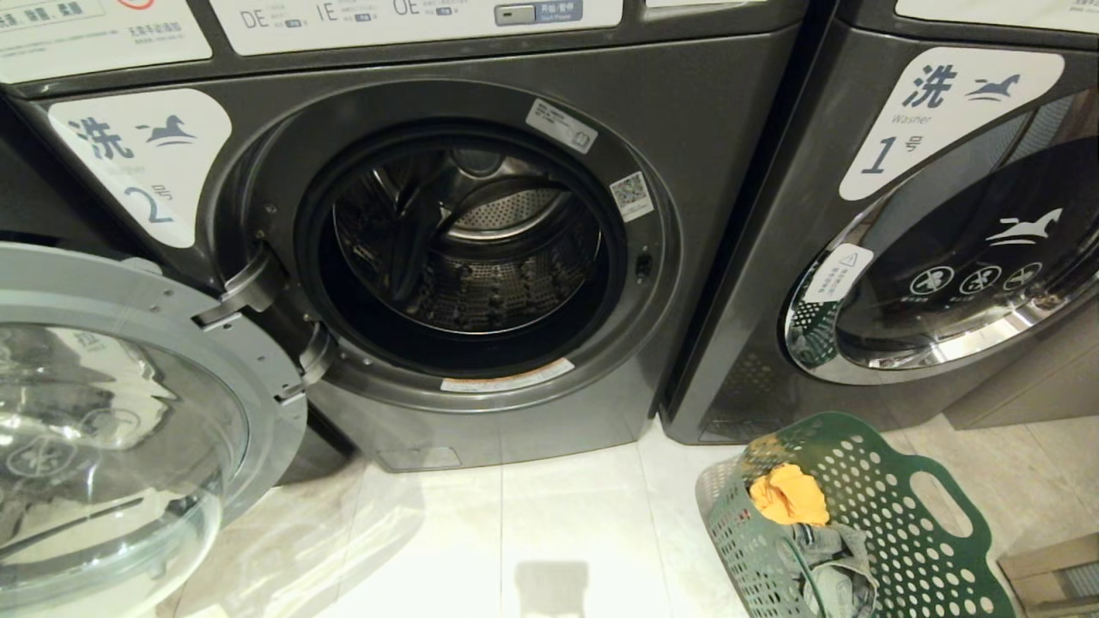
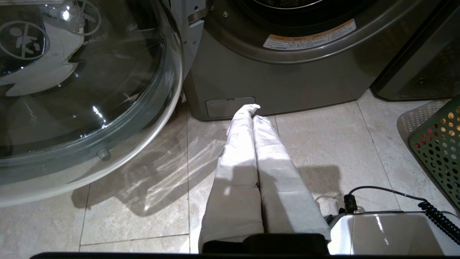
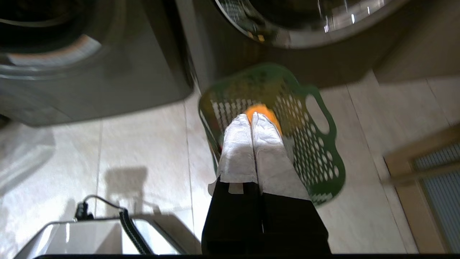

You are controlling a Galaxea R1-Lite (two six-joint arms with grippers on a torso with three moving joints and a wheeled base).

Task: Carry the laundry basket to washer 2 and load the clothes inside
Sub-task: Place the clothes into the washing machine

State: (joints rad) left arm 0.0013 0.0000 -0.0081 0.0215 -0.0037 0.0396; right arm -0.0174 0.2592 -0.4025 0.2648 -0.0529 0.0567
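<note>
Glass from the open door [image 1: 120,429] fills the far left of my head view, swung out on its hinge from washer 2 [image 1: 481,257], whose drum mouth faces me with nothing inside that I can make out. Further right stands the washer labelled 1 [image 1: 927,257], its chrome-rimmed door closed. Below it, on the pale floor tiles [image 1: 532,532], I see the laundry basket [image 1: 867,524] sitting in front of washer 1, off to the right of washer 2's opening. Its long axis runs from near washer 1's foot back toward me and slightly rightward, and it stands upright so the open side faces up; one loop handle shows on its right rim. The clothes [image 1: 807,524] lie inside: a yellow-orange cloth on top of grey fabric. Neither arm shows in my head view. Through the wrist cameras, the left gripper [image 2: 253,109] hangs low over the tiles before washer 2's base with fingers pressed together, empty, and the right gripper [image 3: 253,117] hovers above the basket, fingers also pressed together, gripping nothing.
</note>
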